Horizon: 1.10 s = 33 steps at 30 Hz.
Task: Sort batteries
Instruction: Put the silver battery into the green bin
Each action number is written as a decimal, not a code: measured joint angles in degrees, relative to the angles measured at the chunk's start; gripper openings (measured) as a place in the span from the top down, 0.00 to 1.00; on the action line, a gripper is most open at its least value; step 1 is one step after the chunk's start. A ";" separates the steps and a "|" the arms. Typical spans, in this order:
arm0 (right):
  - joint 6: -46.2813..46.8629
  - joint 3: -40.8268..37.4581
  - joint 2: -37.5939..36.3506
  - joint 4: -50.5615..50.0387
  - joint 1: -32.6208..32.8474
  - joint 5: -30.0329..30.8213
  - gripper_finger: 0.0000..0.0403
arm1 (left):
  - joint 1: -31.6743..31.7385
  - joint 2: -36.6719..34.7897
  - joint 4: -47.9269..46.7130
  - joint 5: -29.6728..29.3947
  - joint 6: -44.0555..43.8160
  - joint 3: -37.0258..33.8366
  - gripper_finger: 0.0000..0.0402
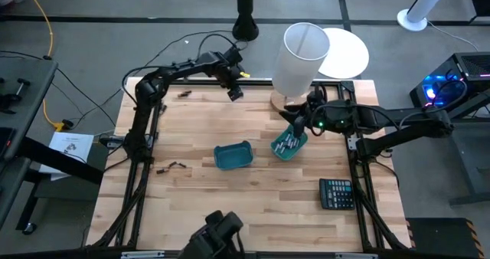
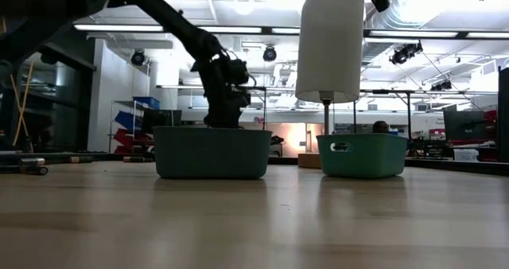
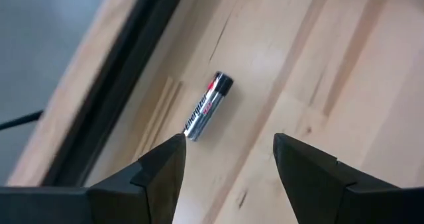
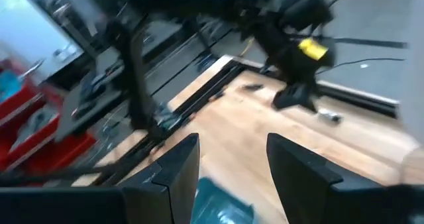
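Batteries point(image 1: 171, 166) lie loose on the tabletop point(image 1: 199, 198) at your far left, well apart from both sets of fingers. Your left fingers point(image 3: 228, 161) hover spread wide and empty over one silver-and-black battery point(image 3: 208, 106), which lies flat on the wood just ahead of their tips, near the tabletop's dark edge rail. Between the arms sits an empty teal bin point(image 1: 233, 155). Your right fingers point(image 4: 232, 159) stand open, holding nothing, above the second teal bin point(image 1: 289, 144), which holds more batteries.
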 joint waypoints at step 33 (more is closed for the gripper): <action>-2.13 -0.04 5.64 11.92 2.72 0.41 0.57 | -1.28 -2.48 1.42 1.58 6.72 -0.17 0.92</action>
